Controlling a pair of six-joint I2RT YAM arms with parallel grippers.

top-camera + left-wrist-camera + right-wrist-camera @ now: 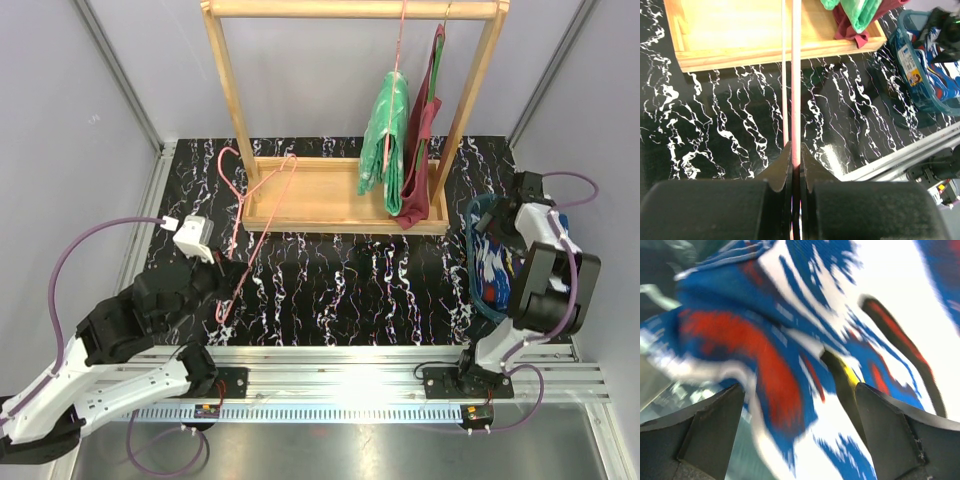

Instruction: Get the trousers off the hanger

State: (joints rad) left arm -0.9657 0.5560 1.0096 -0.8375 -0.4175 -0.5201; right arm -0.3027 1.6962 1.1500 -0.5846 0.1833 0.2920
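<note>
The dark blue trousers (pixel 492 268) with white and red streaks lie in a teal bin (pixel 474 222) at the right. My right gripper (pixel 492 225) is open just above them; in the right wrist view the blurred fabric (pixel 790 340) fills the space between the spread fingers (pixel 715 425). The bright green trousers (pixel 385 140) hang on a pink hanger from the wooden rack's (pixel 350 8) top bar. My left gripper (pixel 236 272) is shut on an empty pink hanger (pixel 250 200) that it holds up in the air; its rod (pixel 796 75) runs out between the jaws of the gripper (pixel 796 160).
A maroon sleeveless top (pixel 425 150) hangs right of the green trousers and drapes onto the rack's base tray (pixel 320 190). The bin also shows in the left wrist view (pixel 910 60). Black marbled tabletop (pixel 360 280) and an aluminium rail (pixel 350 365) lie in front.
</note>
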